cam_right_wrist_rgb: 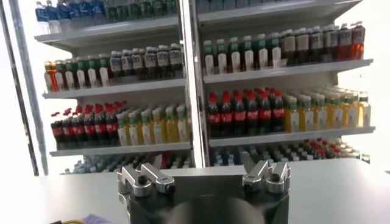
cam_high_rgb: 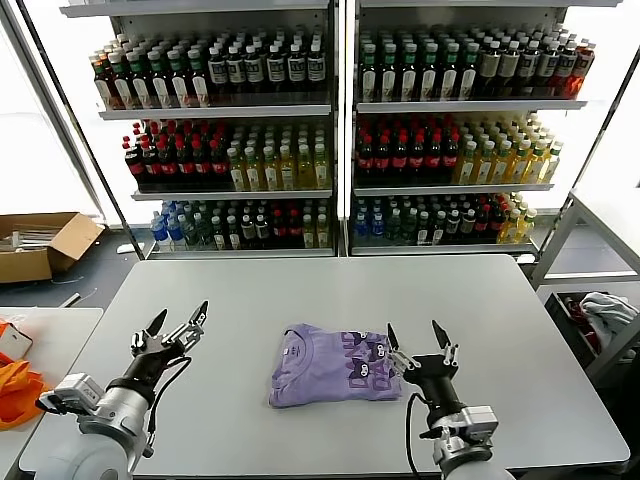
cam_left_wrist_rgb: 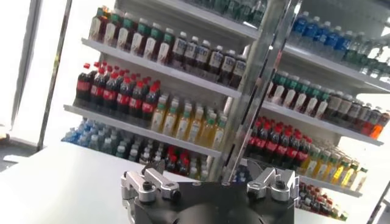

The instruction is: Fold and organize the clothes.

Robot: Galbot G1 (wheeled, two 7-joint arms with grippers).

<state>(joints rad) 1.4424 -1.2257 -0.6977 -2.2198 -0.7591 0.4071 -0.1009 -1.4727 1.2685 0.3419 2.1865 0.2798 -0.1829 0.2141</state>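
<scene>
The lavender T-shirt [cam_high_rgb: 330,365] lies folded into a soft, roughly rectangular packet of thin fabric on the grey counter [cam_high_rgb: 300,290], near its front edge and about midway across; its dark purple print faces up on the right half, the ribbed neckline sits at the left end, and its long axis runs left to right across the counter, with a few shallow creases along the near edge; the counter itself is a smooth matte slab with rounded corners; the left tool [cam_high_rgb: 178,328] hangs above the counter well to the left of the shirt, its dark pointed fingers spread wide and nothing between them; the right tool [cam_high_rgb: 418,337] stands just beside the shirt's right edge, likewise released, its two black fingers parted and upright; behind the counter two tall white shelf units [cam_high_rgb: 340,130] hold tight rows of bottles [cam_high_rgb: 400,155] with red, green, yellow and blue caps and labels, seen also in both wrist views; an open cardboard box [cam_high_rgb: 40,245] rests on the dark floor to the far left, bright orange fabric [cam_high_rgb: 18,385] shows at the left edge, and a white-and-red cloth bundle [cam_high_rgb: 605,315] lies to the right.
</scene>
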